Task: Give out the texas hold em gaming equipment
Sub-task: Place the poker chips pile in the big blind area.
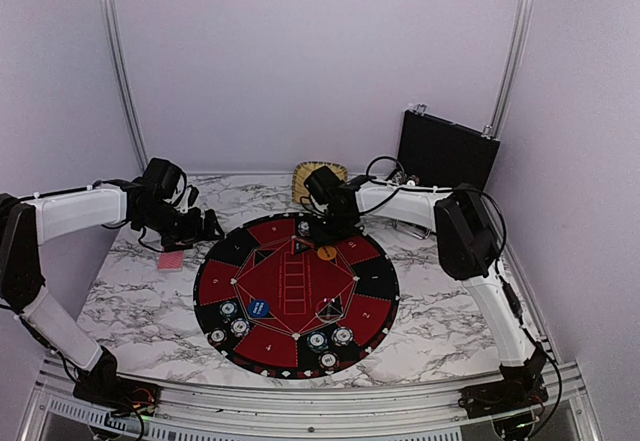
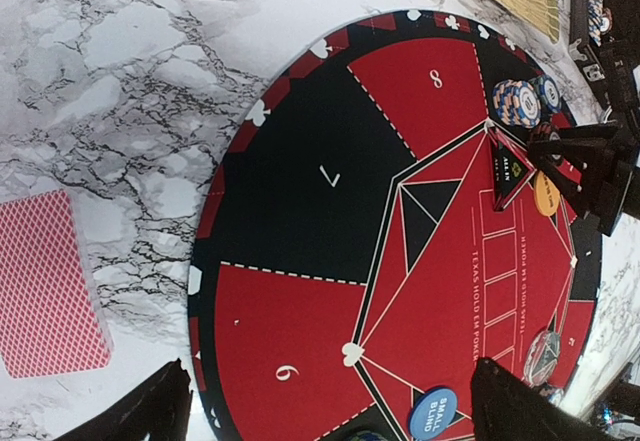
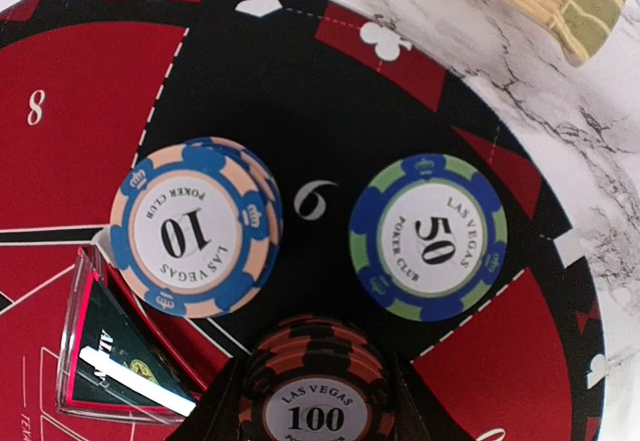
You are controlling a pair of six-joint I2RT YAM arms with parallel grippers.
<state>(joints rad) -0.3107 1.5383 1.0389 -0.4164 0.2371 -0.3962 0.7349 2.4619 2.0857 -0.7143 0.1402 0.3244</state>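
Right gripper (image 3: 316, 411): we record it clamped on the 100-chip stack (image 3: 318, 361), at 12 o'clock of the mat (image 1: 375, 279). Left gripper (image 2: 335, 406): jaws apart, at 10 o'clock; red-backed cards (image 2: 50, 286) lie just beside it.

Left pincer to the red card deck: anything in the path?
Nothing visible. The left pincer hangs open by the edge of the mat. The card deck lies flat and alone on the marble tabletop just off the mat's rim, with only bare marble between the two.
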